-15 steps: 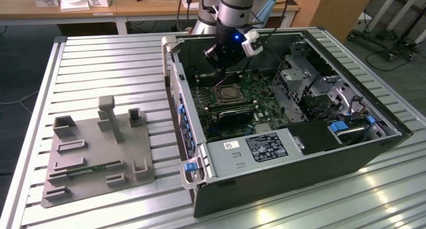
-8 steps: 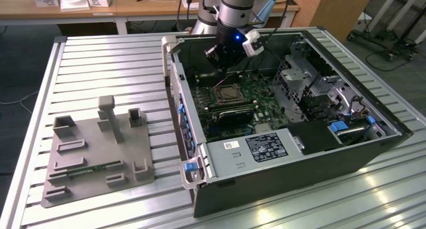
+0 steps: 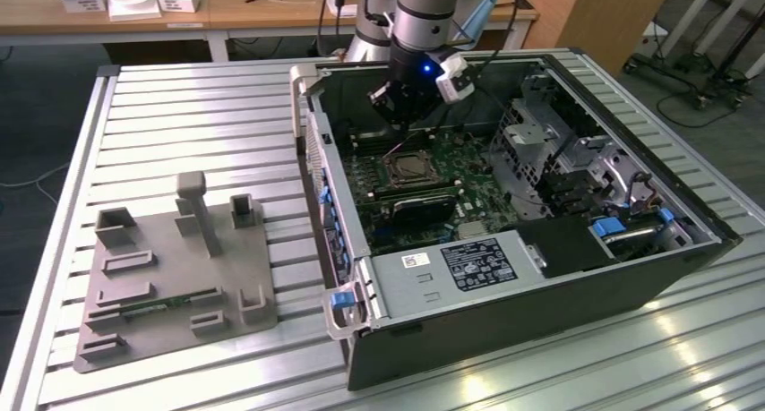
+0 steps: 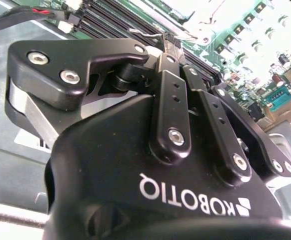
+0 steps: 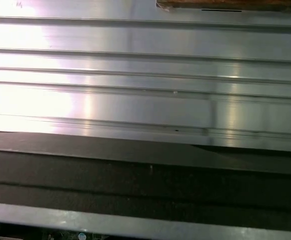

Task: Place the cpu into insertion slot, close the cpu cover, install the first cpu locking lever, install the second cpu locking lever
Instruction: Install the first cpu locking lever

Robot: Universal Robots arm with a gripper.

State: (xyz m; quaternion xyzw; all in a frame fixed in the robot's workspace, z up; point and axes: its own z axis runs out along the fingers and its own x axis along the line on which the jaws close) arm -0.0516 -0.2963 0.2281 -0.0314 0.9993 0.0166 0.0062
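Hand [image 3: 404,115]: down inside the open computer case [image 3: 622,277], poised just above the insertion slot [image 3: 413,167]; fingers [image 4: 169,107] pressed together in the second wrist view, tips at a thin wire lever; whether gripping it, cannot tell.
Insertion slot: on the green motherboard [image 3: 472,156], silver cover frame flat over it, grey square inside, probably the cpu seated.
Handling: lever judged thin, springy, slippery steel; best caught at its bent end; socket beneath fragile.
Counter [image 3: 192,115]: grey fixture tray [image 3: 167,277] well apart from the case.
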